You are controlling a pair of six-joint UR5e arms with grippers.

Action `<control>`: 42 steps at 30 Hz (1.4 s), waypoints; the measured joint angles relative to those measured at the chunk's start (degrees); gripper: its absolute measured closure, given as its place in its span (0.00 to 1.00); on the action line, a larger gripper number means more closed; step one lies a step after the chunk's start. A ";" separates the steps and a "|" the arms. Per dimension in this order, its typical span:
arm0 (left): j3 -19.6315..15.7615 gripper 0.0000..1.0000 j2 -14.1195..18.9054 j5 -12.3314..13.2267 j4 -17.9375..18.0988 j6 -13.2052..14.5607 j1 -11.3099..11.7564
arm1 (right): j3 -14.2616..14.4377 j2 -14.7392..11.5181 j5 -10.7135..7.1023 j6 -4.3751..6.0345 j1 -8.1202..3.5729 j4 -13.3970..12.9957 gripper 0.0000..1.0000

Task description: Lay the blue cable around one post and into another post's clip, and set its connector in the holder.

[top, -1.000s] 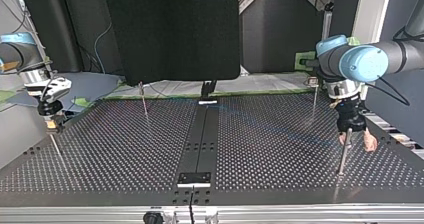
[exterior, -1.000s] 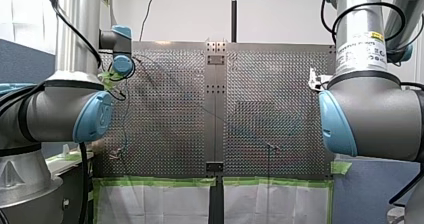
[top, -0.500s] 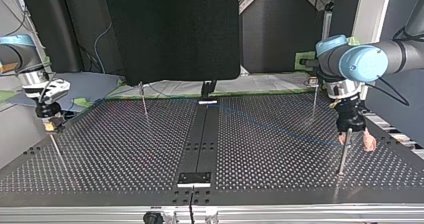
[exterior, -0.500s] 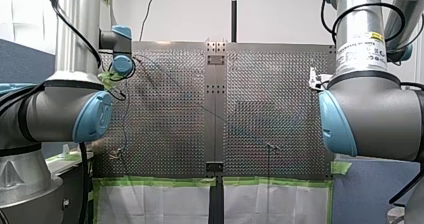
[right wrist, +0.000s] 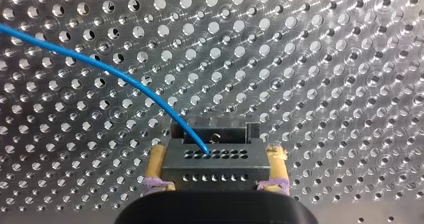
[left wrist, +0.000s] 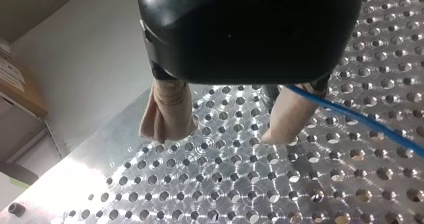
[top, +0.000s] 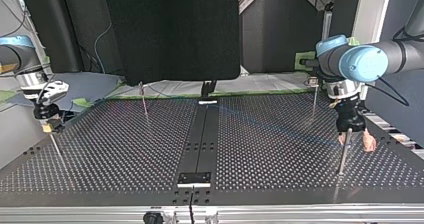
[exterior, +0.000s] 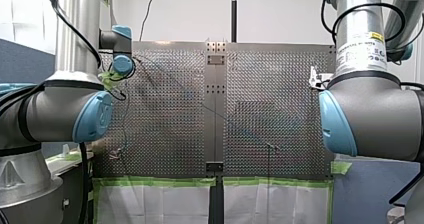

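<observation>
Right claw (top: 48, 127) stayed in place, clamped on connector (right wrist: 215, 164), left claw (left wrist: 224, 134) apart beside blue cable (right wrist: 100, 66)

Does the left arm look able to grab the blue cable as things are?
Probably yes. The left hand is open and empty, and the cable runs right beside one finger, with nothing in between.

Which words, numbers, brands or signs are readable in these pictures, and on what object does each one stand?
No text can be read in any view.
White label on my right arm, front view: small print and a yellow mark, too blurred to read.
Connector, right wrist view: rows of holes, no lettering.
</observation>
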 joint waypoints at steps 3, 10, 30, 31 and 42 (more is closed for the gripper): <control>0.01 0.00 0.00 0.01 0.00 0.00 0.00 | -0.01 0.04 0.04 0.36 0.00 -0.32 1.00; 0.03 0.00 0.00 0.05 0.00 0.00 0.00 | 0.00 0.09 0.13 0.63 0.04 -0.54 1.00; 0.04 0.00 0.00 0.06 0.00 0.01 0.00 | 0.00 0.32 0.51 0.65 0.63 -0.75 1.00; 0.04 0.00 0.00 0.07 0.00 0.01 0.00 | -0.01 0.34 0.53 0.65 0.65 -0.77 1.00; 0.04 0.00 0.00 0.08 0.00 0.02 0.01 | 0.03 0.40 0.58 0.89 0.78 -1.25 1.00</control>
